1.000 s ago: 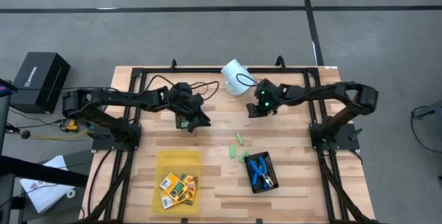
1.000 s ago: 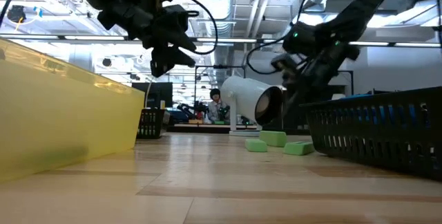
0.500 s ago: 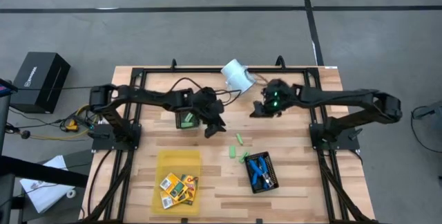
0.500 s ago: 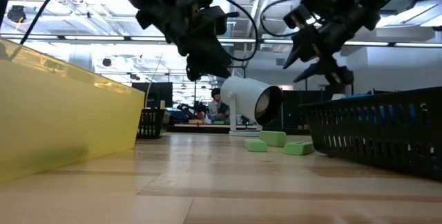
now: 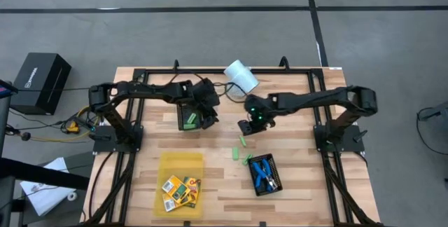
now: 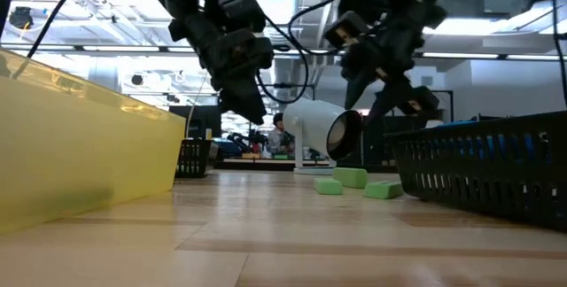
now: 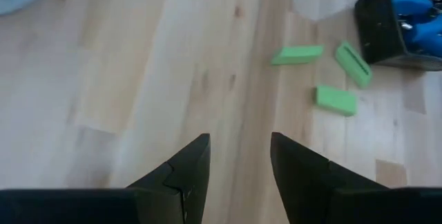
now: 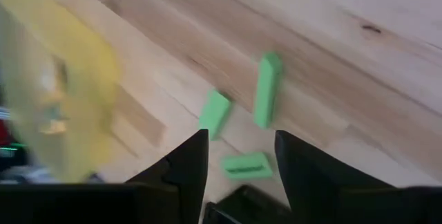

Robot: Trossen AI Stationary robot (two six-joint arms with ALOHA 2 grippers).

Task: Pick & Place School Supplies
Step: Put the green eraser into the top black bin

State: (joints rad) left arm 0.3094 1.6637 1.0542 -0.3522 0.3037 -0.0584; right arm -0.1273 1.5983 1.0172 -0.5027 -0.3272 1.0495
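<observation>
My right gripper [image 5: 245,126] hangs empty, fingers apart, above the green pieces [image 8: 266,89]. Next I'd lower onto one. Left gripper [image 7: 238,162] moves, also parted, near the table's middle.

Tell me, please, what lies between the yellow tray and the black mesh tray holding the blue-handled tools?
In the high view, bare wooden tabletop and green pieces separate the yellow tray from the black mesh tray. The green pieces lie at the far end of that gap, near the mesh tray's corner.

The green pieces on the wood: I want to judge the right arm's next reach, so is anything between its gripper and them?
Nothing visible. The right gripper, open and empty, hangs above the three green pieces, which lie on bare table beside the black mesh tray.
</observation>
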